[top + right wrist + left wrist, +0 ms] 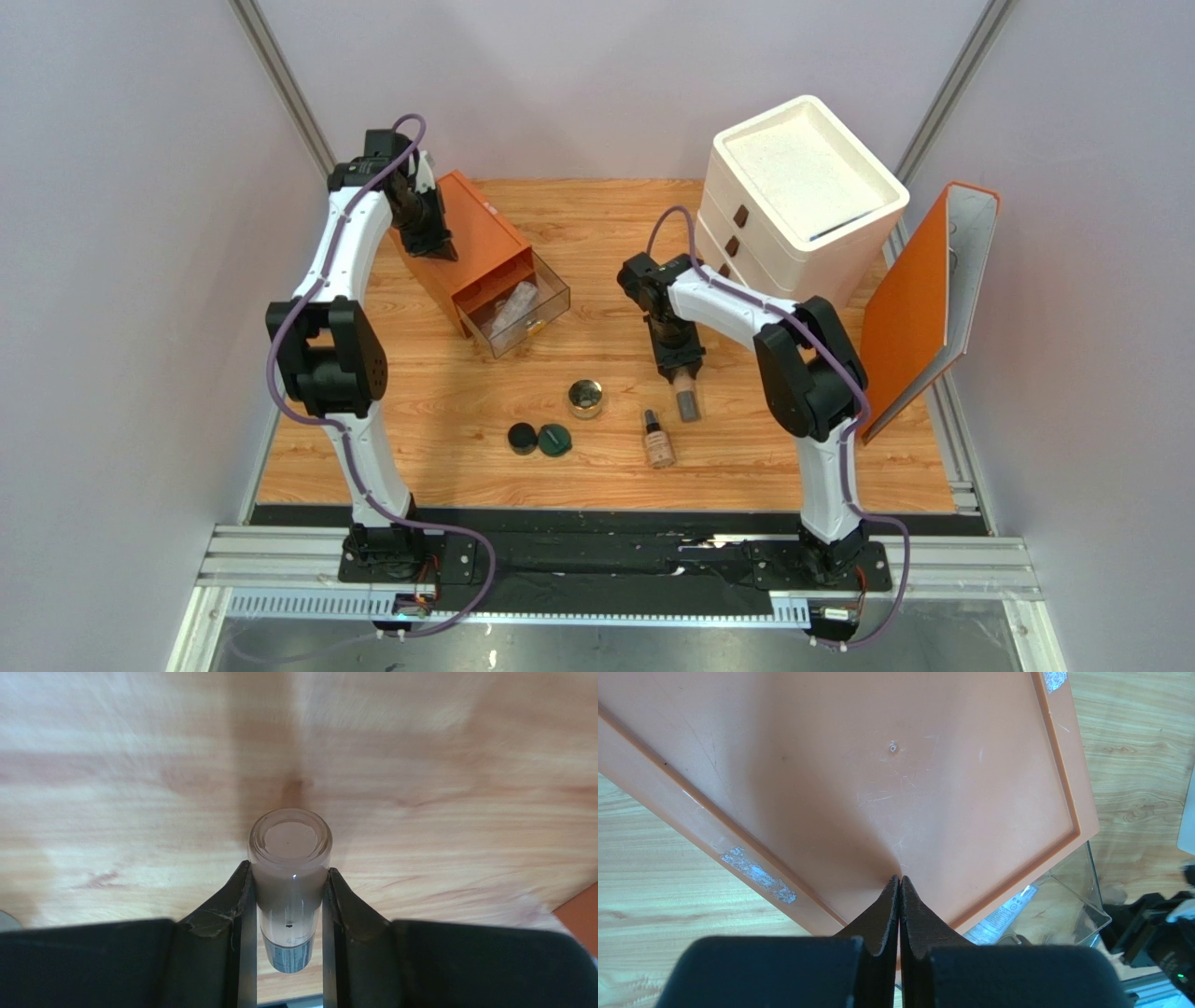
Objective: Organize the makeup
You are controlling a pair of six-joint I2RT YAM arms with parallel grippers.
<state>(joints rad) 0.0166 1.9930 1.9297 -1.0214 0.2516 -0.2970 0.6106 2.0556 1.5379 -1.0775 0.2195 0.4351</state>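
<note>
**A:** What are your right fingers on?

**B:** My right fingers (237, 917) are drawn in narrow on a clear bottle (290, 882), one against each side of its smooth round body. Its flat disc end faces my wrist camera. The other end has a dark band, partly cut off between the fingers. The wood grain behind is smeared, so I can't tell whether the bottle touches the bench (449, 420).

**A:** And the left?

**B:** My left fingers (887, 910) are pressed flat together with nothing between them. Their tips are on the matt, scratched top of the orange box (878, 777). The box's clear plastic drawer (522, 317) stands pulled out. Something pale lies in it, but I can't make out what.

**A:** The other pieces?

**B:** They're on the bench between my arms. There's a gold-rimmed round jar (586, 399). Near it, side by side, are two flat discs, a black compact (523, 438) and a dark green compact (556, 440). A beige bottle (657, 443) with a dark top sits apart to their right. From above I can't tell whether it is upright or lying down.

**A:** Behind?

**B:** A white drawer unit (802, 189) with rounded corners and brown handles is at the back right. A flat orange panel (919, 308) leans at the right edge, partly hidden by my right arm.
</note>
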